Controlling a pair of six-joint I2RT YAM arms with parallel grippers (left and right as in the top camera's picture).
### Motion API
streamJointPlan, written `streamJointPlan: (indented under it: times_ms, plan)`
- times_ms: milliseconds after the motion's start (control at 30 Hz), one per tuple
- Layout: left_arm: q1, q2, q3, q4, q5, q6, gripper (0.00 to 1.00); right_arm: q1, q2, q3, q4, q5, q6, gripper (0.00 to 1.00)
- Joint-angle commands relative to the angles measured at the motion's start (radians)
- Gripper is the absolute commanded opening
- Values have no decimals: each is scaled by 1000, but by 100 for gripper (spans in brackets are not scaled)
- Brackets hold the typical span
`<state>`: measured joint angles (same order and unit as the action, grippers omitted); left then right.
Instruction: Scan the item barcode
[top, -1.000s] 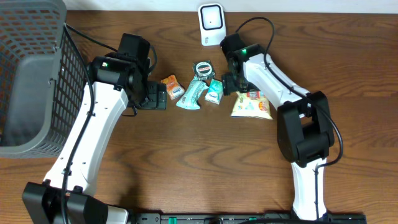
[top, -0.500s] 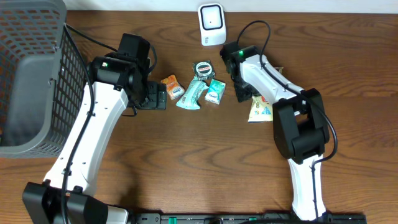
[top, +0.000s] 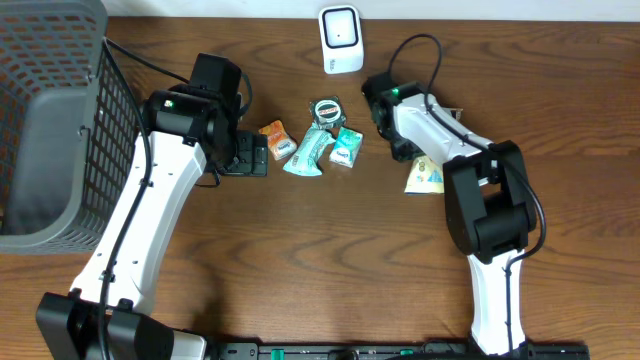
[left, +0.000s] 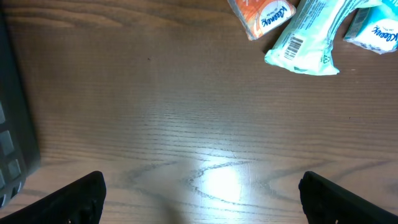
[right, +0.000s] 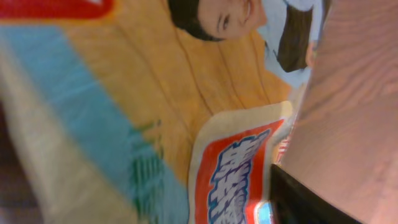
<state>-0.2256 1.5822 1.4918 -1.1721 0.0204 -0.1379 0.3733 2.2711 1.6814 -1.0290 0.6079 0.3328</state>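
A white barcode scanner (top: 341, 38) stands at the back of the table. A yellow snack packet (top: 425, 178) with red, blue and teal print lies to its front right. My right gripper (top: 405, 150) is down on the packet's upper end. In the right wrist view the packet (right: 155, 93) fills the space between the jaws (right: 199, 205); one black finger (right: 311, 199) sits at its edge and the other is hidden. My left gripper (top: 250, 155) hovers open over bare wood (left: 202, 196), left of the small packs.
An orange packet (top: 275, 138), a long teal tissue pack (top: 308, 152) with a barcode showing (left: 292, 46), a small teal pack (top: 345, 148) and a round tin (top: 326, 109) lie mid-table. A grey mesh basket (top: 50, 120) stands at the far left.
My right arm swung right and slightly forward, and the snack packet shifted right with it and turned more upright. Its jaws have narrowed. The left arm has not moved.
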Motion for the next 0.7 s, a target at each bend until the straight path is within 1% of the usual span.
streamJointPlan:
  times_ms: [0,67,200,233,333,467,500,600,667]
  plan:
    - [0,3,-3,-3,-5,-5,98,-31,24,-55,-5,-140,4,26]
    - [0,3,-3,-3,-5,-5,98,-36,20,-40,-17,-203,-16,19]
    - [0,3,-3,-3,-5,-5,98,-40,17,39,-77,-314,-45,10]
    - [0,3,-3,-3,-5,-5,98,-43,16,105,-121,-391,-79,5]
    - [0,3,-3,-3,-5,-5,98,-52,16,231,-196,-562,-145,1]
    - [0,3,-3,-3,-5,-5,98,-82,16,366,-261,-863,-257,2]
    - [0,3,-3,-3,-5,-5,98,-96,16,392,-271,-949,-285,5]
    - [0,3,-3,-3,-5,-5,98,-141,16,414,-273,-1186,-369,9]
    - [0,3,-3,-3,-5,-5,98,-172,17,408,-273,-1282,-414,9]
